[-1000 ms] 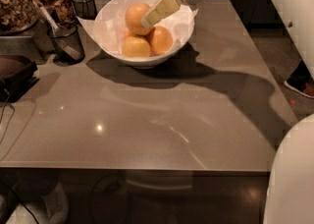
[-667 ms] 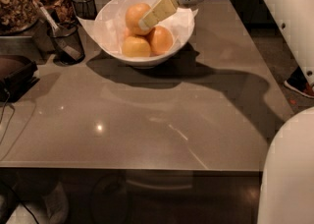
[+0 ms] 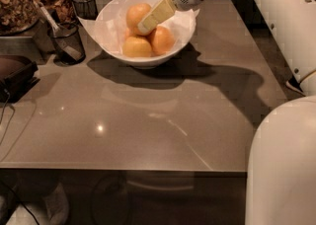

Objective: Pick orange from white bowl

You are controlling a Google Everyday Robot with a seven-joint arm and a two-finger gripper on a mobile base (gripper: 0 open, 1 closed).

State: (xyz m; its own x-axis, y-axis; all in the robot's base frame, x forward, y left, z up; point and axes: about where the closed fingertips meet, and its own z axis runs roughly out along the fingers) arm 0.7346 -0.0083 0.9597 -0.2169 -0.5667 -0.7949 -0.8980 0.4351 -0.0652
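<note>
The white bowl [image 3: 111,17] with a paper lining stands at the back of the table. It holds three piled fruits. The orange [image 3: 134,13], the largest and light orange-yellow, lies on top at the back left. A deeper reddish-orange fruit [image 3: 163,41] lies to the right and a smaller, yellower fruit [image 3: 136,48] in front. My gripper [image 3: 144,26] reaches into the bowl from the upper right; its tip lies against the orange's right side, just above the other two fruits.
Black wire-mesh cups [image 3: 66,41] stand left of the bowl, with jars of snacks [image 3: 15,2] behind them. A dark object [image 3: 15,73] lies at the left edge. My white arm and base [image 3: 281,160] fill the right side. The table's front edge [image 3: 123,169] runs across below.
My gripper has shifted slightly left and down, deeper into the bowl toward the orange. The fruits and the bowl have not moved.
</note>
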